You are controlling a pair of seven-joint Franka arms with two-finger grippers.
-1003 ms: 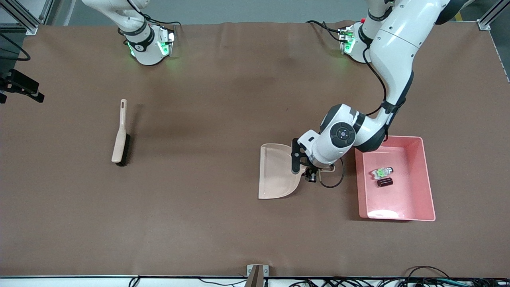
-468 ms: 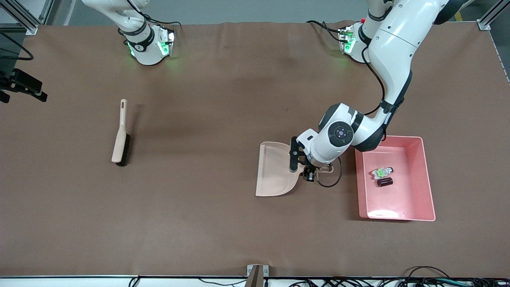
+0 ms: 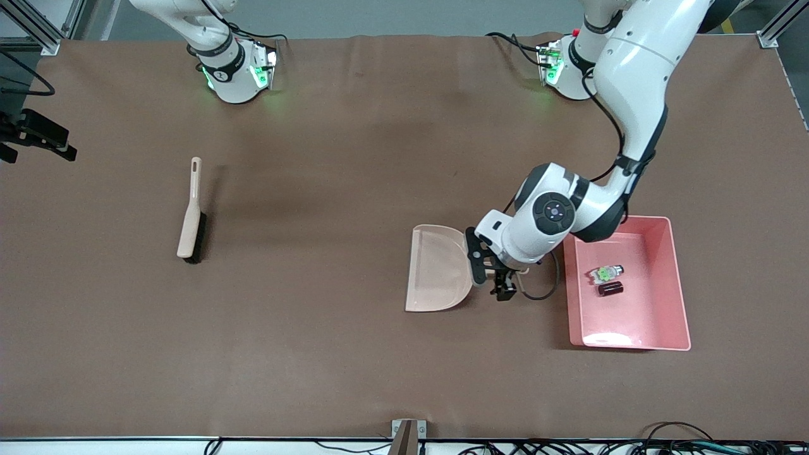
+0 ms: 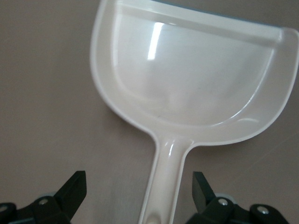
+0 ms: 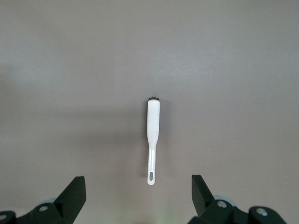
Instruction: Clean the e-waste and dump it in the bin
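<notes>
A: On the bench, read from the right arm's end toward the left arm's: what lies where?

B: First the brush (image 3: 190,218), its long axis running from the robots' bases toward the front camera, bristles at the nearer end. The right pincer (image 5: 138,198) hangs high above it with jaws apart and nothing between them; that arm waits. Next comes the beige dustpan (image 3: 436,268), flat on the bench and empty, its handle pointing toward the bin (image 3: 676,284).

A: And the left pincer?

B: The left pincer (image 3: 504,282) sits low over the dustpan handle. In the left wrist view the two fingers (image 4: 74,186) stand wide on either side of the handle, which runs lengthwise between them, untouched on both sides.

A: Where is the e-waste?

B: Both pieces lie in the bin, toward the left arm's end: the white component (image 3: 605,273) with green marks, and the maroon cylinder (image 3: 610,289) just beside it, nearer the front camera. Their long axes run roughly across the bin.

A: What governs the next move?

B: Judging from this layout, the dumping looks done. The handle's axis lies straight between the open jaws, so the left arm, the nearer one, should lift clear without nudging the dustpan.
</notes>
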